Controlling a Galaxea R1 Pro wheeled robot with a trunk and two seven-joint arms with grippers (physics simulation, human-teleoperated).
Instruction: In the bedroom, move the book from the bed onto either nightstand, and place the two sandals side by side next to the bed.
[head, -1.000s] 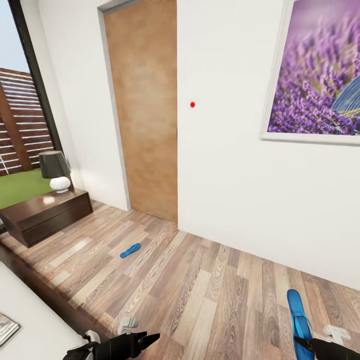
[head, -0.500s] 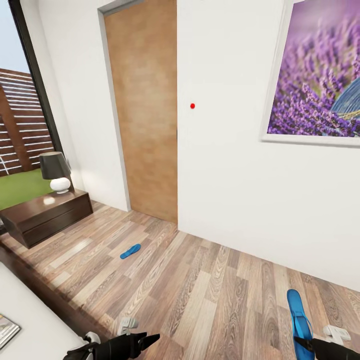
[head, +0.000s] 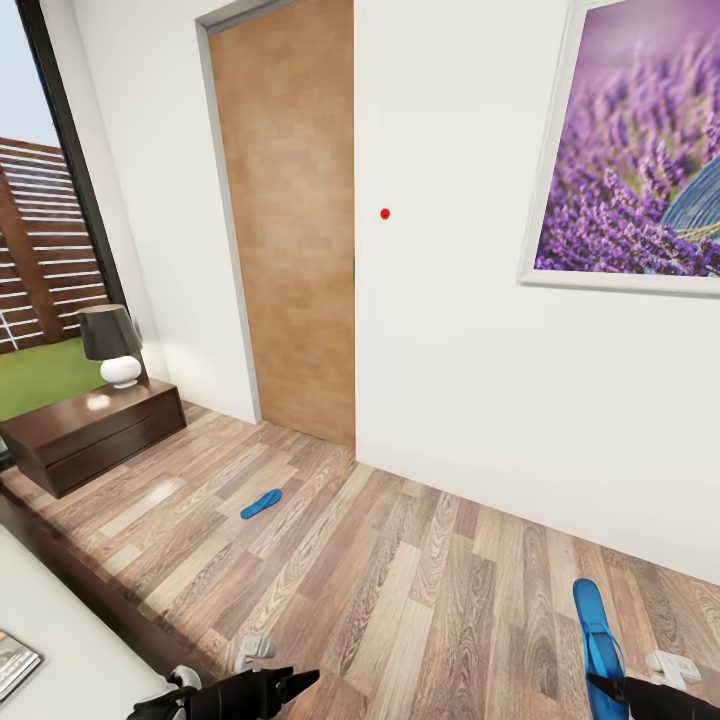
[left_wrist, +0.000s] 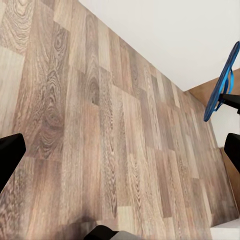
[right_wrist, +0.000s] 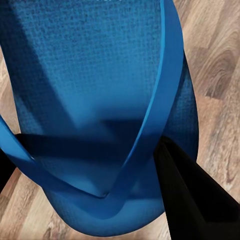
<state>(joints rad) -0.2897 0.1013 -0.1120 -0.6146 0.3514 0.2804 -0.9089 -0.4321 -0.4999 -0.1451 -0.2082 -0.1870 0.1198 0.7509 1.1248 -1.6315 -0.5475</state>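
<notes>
Right gripper (head: 612, 688), at about five o'clock in the head view, is clamped on one sandal (head: 598, 632). In the right wrist view a dark finger (right_wrist: 192, 192) presses on the sole by the thong strap, so the grip looks made at the strap end, probably to carry it over to its mate. The held sandal's long axis runs toward twelve o'clock, rising away from the gripper with its free end uppermost, clear of the wood floor (head: 420, 590).

The second sandal (head: 260, 503) lies flat on the floor at about seven o'clock, well apart from the first, its long axis slanting from seven to one o'clock.

Left gripper (head: 290, 683), low at six o'clock, stands parted and holds nothing.

A corner of the book (head: 12, 660) rests on the bed (head: 75, 650) at eight o'clock; the nightstand (head: 95, 430) with its lamp (head: 112, 345) sits at nine o'clock.
</notes>
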